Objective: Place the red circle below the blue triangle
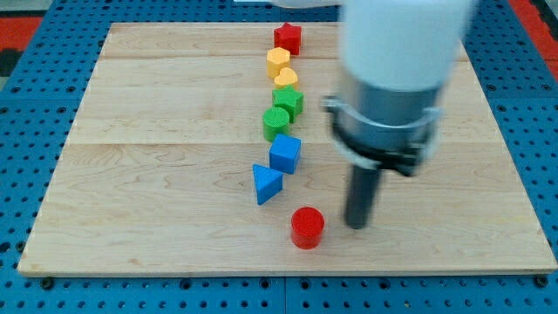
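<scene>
The red circle sits near the board's bottom edge, a little below and to the right of the blue triangle. A small gap separates the two. My tip rests on the board just to the right of the red circle, apart from it by a narrow gap. The arm's grey and white body fills the view's upper right above the rod.
A blue cube sits just above the triangle. Above it a line runs to the view's top: green circle, green block, yellow heart, yellow hexagon, red star. The wooden board lies on blue pegboard.
</scene>
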Robot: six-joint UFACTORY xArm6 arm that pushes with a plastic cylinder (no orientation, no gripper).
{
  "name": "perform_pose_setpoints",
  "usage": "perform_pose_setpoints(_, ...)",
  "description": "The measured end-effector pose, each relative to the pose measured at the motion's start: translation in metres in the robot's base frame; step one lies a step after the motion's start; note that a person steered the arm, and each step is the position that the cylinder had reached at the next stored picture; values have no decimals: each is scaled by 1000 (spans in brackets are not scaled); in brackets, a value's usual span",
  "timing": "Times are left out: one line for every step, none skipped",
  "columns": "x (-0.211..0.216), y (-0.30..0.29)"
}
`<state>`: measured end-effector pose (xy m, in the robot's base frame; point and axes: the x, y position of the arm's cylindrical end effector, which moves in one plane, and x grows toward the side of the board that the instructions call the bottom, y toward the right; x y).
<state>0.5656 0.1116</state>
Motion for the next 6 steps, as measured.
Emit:
perform_pose_setpoints(24, -8)
perform_pose_setpoints(24, -80)
perform_pose_setpoints(24, -105)
perform_pose_setpoints(37, -107)
perform_pose_setpoints(52, -170)
perform_pose_setpoints(10, -216)
